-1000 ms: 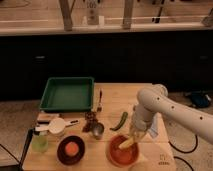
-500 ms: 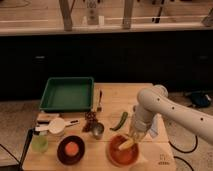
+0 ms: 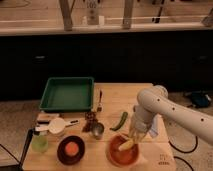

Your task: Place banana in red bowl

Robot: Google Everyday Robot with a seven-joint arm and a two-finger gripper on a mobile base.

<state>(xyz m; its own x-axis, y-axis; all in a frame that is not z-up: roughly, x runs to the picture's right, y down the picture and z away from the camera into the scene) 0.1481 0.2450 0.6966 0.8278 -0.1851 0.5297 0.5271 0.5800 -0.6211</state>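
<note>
On the wooden table, right side, the white arm bends down toward the front edge.

Green tray, back left: nothing in it that I can make out.

Red bowl, front, under the arm: the banana lies inside, slantwise across the middle.

Dark bowl, left of the red one: an orange patch at its centre, whether contents or glaze I can't say.

Gripper: low over the red bowl's far rim, right at the banana's upper end. Partly open.

Banana: pale yellow, slightly curved. My guess is light, soft under the skin, easily bruised, a little slick. Best pinched gently across the middle.

Green chili: on the table just behind the red bowl, apart from it.

Metal cup: between the bowls, set back; contents hidden.
</note>
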